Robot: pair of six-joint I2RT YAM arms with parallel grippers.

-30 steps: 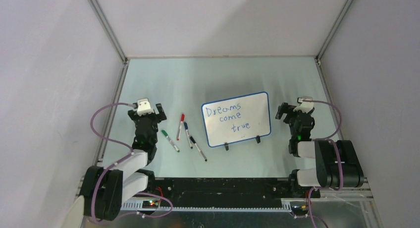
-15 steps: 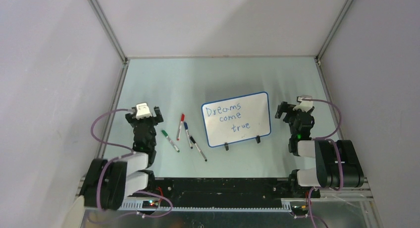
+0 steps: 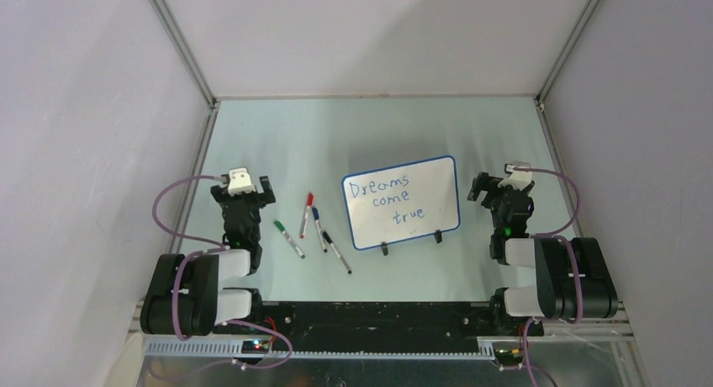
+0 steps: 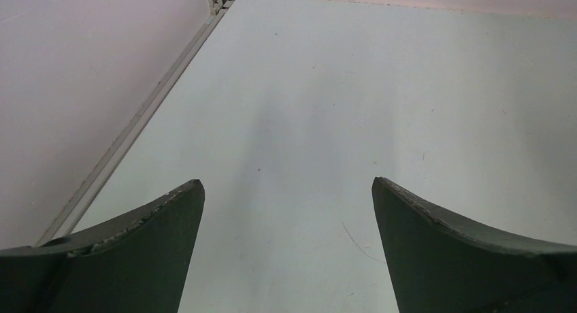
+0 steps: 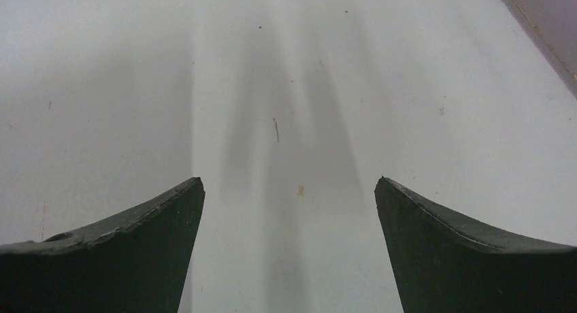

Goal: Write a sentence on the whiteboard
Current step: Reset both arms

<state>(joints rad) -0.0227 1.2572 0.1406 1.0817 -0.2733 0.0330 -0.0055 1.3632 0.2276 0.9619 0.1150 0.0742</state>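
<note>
The whiteboard [image 3: 437,185], white with a thin blue rim, lies right of the table's middle, its two black clip feet on the near edge. The sentence [image 3: 388,200] "Dreams come true" is on it in blue, in three lines. My left gripper [image 3: 243,192] sits left of the markers, folded back near its base. It is open with nothing between its fingers, and only bare table, wall and frame rail show around the left gripper [image 4: 288,184] in its wrist view. My right gripper [image 3: 501,189] rests just right of the board, and the right gripper [image 5: 289,180] is likewise open and empty over the table.
Several capped markers lie between the left gripper and the board: red [image 3: 306,214], blue [image 3: 316,227], green [image 3: 288,239] and black [image 3: 336,252]. Grey walls enclose the table on three sides, with a metal frame rail [image 4: 143,112] along the left edge.
The left arm has shifted only slightly, and its gripper is in about the same place. The right arm, board and markers have not moved.
</note>
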